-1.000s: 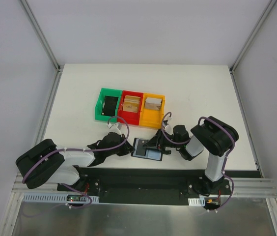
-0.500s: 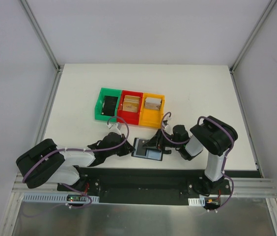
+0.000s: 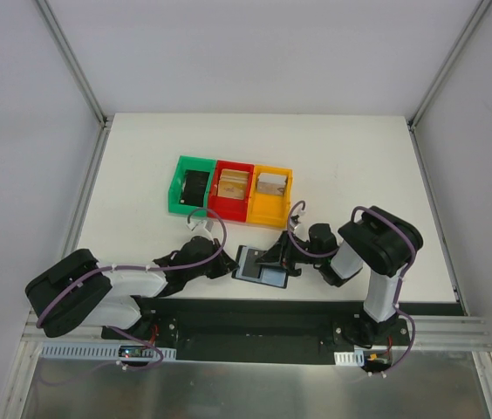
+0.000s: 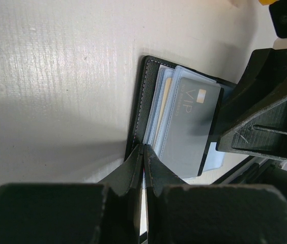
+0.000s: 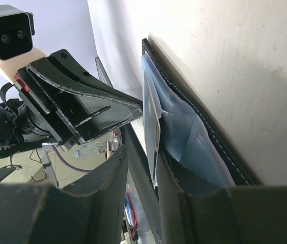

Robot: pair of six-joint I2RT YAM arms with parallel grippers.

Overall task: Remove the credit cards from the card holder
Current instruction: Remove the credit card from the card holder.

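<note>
While flat, stitched black card holder (image 4: 144, 101); left pincer (image 4: 143, 147) closed, right pincer (image 5: 141, 152) ajar.

You find the card holder (image 3: 262, 266) on the table (image 3: 333, 166) near its front edge, with the left gripper (image 4: 143, 152) at its left, the right gripper (image 5: 141, 158) at its right, and the bins (image 3: 231, 209) in a row behind.

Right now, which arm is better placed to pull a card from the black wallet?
Right. The right end effector is open astride one card in the card holder, likely ready to pinch and pull. The left end effector is shut, tips on the holder's edge, seemingly pinning it.
</note>
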